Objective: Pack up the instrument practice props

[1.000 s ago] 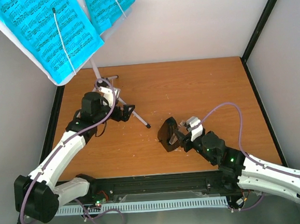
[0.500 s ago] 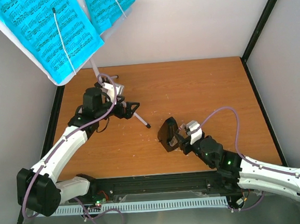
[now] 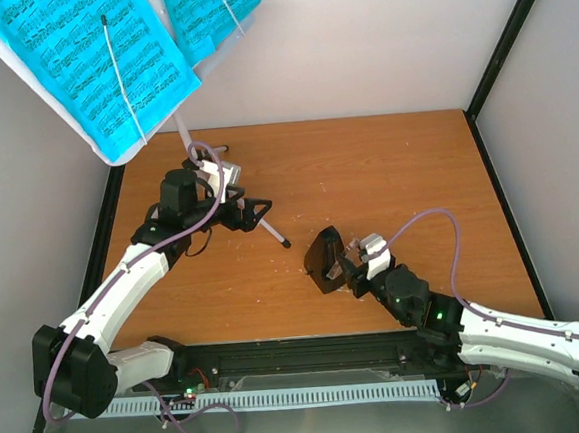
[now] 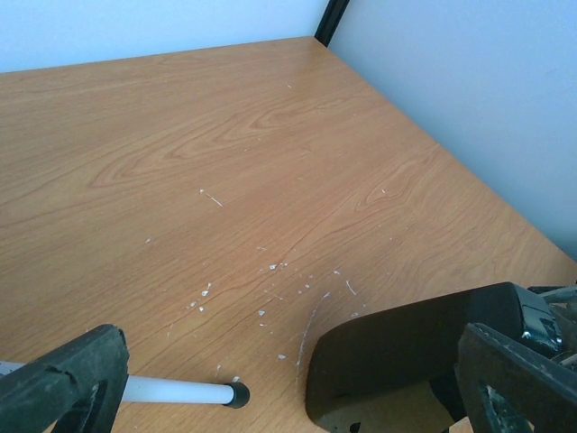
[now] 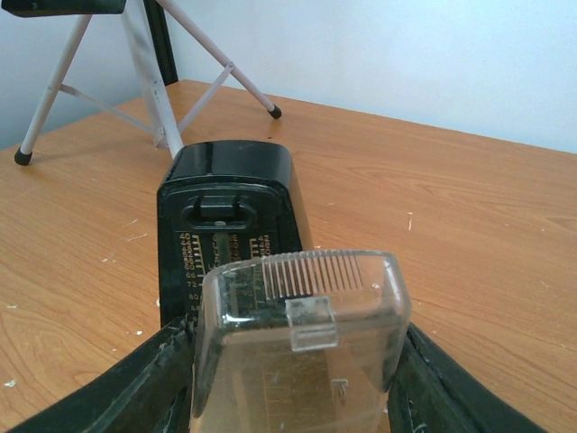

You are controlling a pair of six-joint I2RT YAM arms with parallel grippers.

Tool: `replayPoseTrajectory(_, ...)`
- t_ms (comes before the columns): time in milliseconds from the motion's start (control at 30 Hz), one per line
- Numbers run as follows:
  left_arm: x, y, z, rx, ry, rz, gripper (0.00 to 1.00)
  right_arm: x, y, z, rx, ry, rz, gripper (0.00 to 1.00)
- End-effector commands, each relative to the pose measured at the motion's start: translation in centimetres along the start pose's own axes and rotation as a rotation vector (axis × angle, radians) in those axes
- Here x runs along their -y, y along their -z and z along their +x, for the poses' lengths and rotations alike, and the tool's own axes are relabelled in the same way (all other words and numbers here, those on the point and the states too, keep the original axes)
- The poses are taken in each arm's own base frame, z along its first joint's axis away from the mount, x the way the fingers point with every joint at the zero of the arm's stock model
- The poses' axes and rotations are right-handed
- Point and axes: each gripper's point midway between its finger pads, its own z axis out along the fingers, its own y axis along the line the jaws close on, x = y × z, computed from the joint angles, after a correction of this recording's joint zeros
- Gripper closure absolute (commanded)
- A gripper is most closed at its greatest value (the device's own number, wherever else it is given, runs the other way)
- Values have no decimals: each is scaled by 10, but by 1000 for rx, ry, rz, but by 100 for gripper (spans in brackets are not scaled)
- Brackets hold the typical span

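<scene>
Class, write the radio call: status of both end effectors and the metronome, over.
Left end effector open, nothing between its fingers. Right end effector shut on clear cover, close to the black metronome. Nothing between cover and metronome.

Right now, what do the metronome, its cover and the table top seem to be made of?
The metronome looks like glossy black plastic: its rounded top reflects softly. The cover is clear hard plastic, probably: the metronome shows through it, with moulded ribs. The table top looks like wood or wood-look laminate, matte, with grain lines and pale scratches.
</scene>
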Motion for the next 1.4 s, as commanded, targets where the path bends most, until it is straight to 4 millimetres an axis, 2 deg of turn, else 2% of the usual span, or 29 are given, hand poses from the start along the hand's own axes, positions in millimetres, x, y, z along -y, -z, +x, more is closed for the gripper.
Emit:
replayPoseTrajectory(0, 3, 3, -9, 25, -3, 14, 0, -7, -1, -13, 36, 5, -8, 51)
replayPoseTrajectory(633, 4, 3, -7, 22, 4, 22, 1, -18, -6, -12, 33, -2, -6, 51)
replayPoseTrajectory(1000, 5, 3, -6, 18, 7, 27, 0, -25, 1, -31, 87, -20, -9, 51)
replayPoseTrajectory(1200, 5, 2, -6, 16, 9, 29, 0, -23, -4, -23, 59, -13, 32, 51)
replayPoseTrajectory(1367, 5, 2, -5, 14, 10, 31, 0, -14, -4, -18, 41, -37, 103, 51)
